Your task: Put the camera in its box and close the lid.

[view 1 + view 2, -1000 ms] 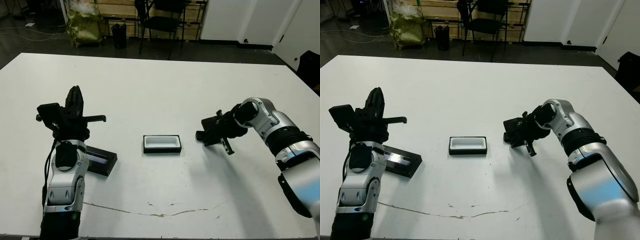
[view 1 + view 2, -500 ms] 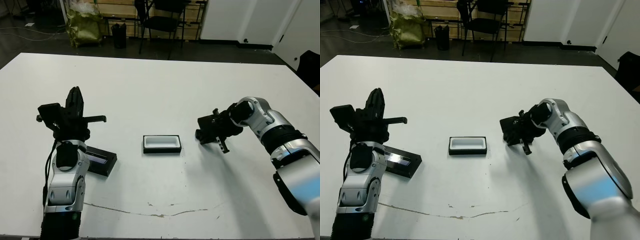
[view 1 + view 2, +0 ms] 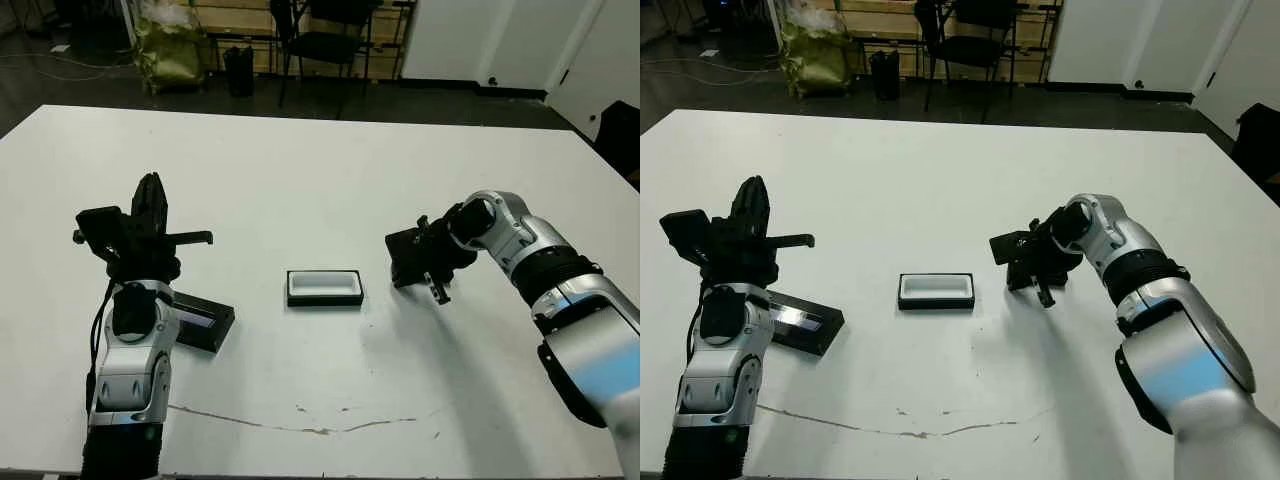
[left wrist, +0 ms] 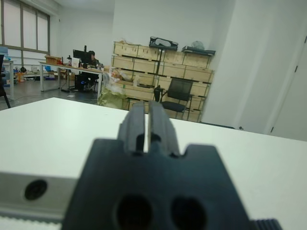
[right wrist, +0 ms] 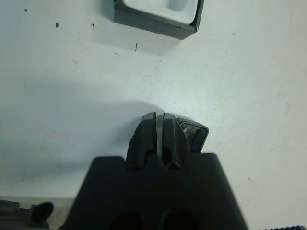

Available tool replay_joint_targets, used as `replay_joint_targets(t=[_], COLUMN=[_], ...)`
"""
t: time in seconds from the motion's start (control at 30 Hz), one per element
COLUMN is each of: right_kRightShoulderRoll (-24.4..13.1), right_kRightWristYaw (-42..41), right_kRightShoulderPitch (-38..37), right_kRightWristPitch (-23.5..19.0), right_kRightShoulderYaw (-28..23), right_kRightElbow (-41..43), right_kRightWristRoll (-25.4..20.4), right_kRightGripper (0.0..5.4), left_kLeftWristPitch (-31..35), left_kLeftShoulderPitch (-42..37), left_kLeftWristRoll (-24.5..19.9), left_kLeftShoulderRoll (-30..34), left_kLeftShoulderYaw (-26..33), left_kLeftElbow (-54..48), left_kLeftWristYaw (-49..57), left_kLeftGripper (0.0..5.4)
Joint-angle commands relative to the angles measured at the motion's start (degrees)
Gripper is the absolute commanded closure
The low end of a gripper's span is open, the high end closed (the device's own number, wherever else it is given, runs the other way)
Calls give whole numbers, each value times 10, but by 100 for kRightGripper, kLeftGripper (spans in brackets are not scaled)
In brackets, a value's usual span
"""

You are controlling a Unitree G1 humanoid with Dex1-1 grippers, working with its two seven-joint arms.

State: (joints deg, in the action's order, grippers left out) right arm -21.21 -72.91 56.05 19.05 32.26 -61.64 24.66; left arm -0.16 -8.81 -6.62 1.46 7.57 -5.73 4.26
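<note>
The box [image 3: 324, 300], a shallow black tray with white lining, lies open at the table's middle. Just to its right my right gripper [image 3: 401, 266] hovers over the table, shut on the camera [image 5: 194, 135], a slim black bar whose end pokes out beside the fingers [image 5: 148, 132]. The right wrist view has the box [image 5: 153, 25] a short way ahead of the fingertips. The lid [image 3: 202, 326], flat and black with a pale stripe, rests at the left, partly behind my left arm. My left gripper [image 3: 150, 185] points upward above it, shut and empty.
A thin dark scratch line [image 3: 300, 428] runs across the white table near its front edge. Beyond the far edge stand a chair [image 3: 325, 40] and a yellow-green bag [image 3: 170, 50]. Bare table lies between the box and the lid.
My right gripper has carried the camera leftward, closer to the box. The left arm, the lid and the box have stayed where they were.
</note>
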Motion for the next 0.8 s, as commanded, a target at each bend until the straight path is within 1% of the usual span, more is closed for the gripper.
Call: replay_joint_targets(t=[0.03,0.23,0.37,0.47,0.57,0.8], right_kRightShoulderRoll=[7,19,18,21,23,19], right_kRightWristYaw=[1,30,50,62,71,112], right_kRightShoulderPitch=[-13,-9,-7,-5,-3,-1], right_kRightWristPitch=[-9,-4,17,16,0,7], right_kRightShoulderYaw=[6,13,14,15,7,8], right_kRightElbow=[-16,-49,-65,-75,-86,-100], right_kRightWristRoll=[11,27,32,36,33,41], right_kRightGripper=[540,540,540,540,540,540], left_kLeftWristPitch=[13,0,0,6,3,9], left_kLeftShoulderPitch=[8,8,10,10,10,11], left_kLeftWristRoll=[5,0,2,3,2,-1], left_kLeftShoulderRoll=[-4,-2,-3,-4,-4,-5], left_kLeftShoulderYaw=[-1,2,2,1,1,2], left_kLeftElbow=[3,12,11,6,8,5], left_kLeftWristYaw=[4,-5,-3,-1,-3,-3], left_kLeftGripper=[539,539,539,539,539,539])
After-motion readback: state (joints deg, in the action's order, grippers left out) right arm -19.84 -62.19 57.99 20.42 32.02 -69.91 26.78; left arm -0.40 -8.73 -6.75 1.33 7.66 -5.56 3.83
